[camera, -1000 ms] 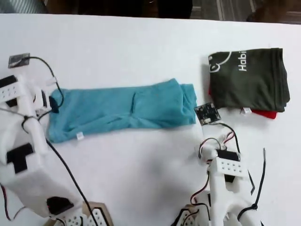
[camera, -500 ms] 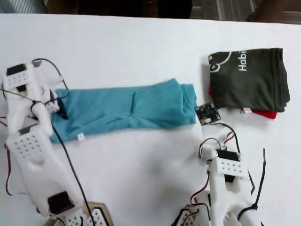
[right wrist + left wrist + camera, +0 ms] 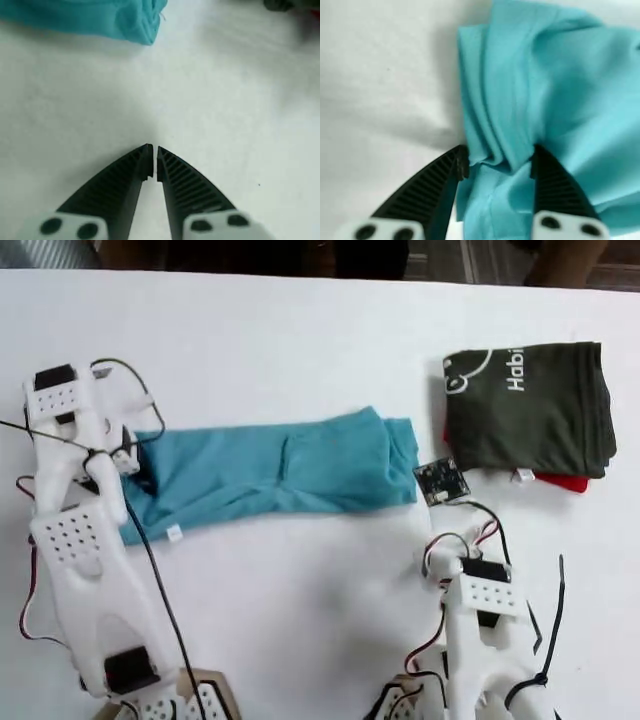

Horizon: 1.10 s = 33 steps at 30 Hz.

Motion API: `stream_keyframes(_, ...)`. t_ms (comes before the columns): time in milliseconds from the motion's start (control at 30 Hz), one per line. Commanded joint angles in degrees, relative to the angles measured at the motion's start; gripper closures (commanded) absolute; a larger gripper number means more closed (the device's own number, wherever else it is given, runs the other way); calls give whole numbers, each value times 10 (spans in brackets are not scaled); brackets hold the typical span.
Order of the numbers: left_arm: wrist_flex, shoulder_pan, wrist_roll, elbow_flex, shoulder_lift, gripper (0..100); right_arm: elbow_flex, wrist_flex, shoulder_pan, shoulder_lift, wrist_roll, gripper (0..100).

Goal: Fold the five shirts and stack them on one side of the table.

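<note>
Left gripper [image 3: 498, 157]: I see its jaws pinching a bunched fold at one end of the teal shirt [image 3: 280, 470].
Teal shirt: a long strip across mid-table [image 3: 300, 330].
Right gripper [image 3: 154, 150]: jaws closed on nothing, over bare table.
Stack: dark green shirt [image 3: 530, 405] folded atop a red shirt [image 3: 565, 482], at the right.

White plastic arms [image 3: 85, 570] with black ribbed pincers [image 3: 154, 160].

On my white table [image 3: 300, 330] I see a teal shirt [image 3: 290, 470] lying as a long folded strip across the middle and, near its right end, a folded red shirt [image 3: 565, 483] with a dark green shirt [image 3: 530, 405] stacked on it.
</note>
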State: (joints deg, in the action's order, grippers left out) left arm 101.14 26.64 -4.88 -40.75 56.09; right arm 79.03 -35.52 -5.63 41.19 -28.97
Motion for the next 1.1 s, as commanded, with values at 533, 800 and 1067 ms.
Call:
stream_keyframes(533,11,222,-147,-109,11,974,-2,9,-5,17,3,974)
stream_keyframes(800,14,250,-170,-88,-19,974,-2,9,-5,17,3,974)
stream_keyframes(1067,13,131,-164,122,-302,974,-2,9,-5,17,3,974)
